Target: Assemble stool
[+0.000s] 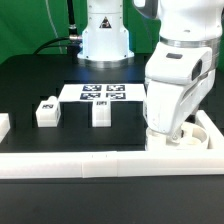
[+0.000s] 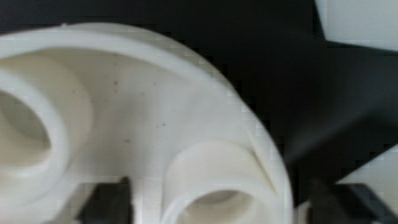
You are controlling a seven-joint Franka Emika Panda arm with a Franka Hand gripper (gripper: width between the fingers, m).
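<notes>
Tool low over the stool seat on the exterior view's right, jaws parted.

Exterior view: the tool (image 1: 165, 133) hangs low over the round white seat, just behind the long white rail (image 1: 90, 163), and the arm's bulk partly hides what lies beneath it. One stool leg (image 1: 45, 112) and a second leg (image 1: 100, 114) stand well apart from the tool toward the exterior view's left, the second just in front of the marker board (image 1: 105, 93). Wrist view: the round white seat (image 2: 160, 110) fills the picture at close range, two open sockets in it. A raised socket boss (image 2: 222, 190) sits between the jaws, with dark gaps on both sides, so the tool looks open and grips nothing.
</notes>
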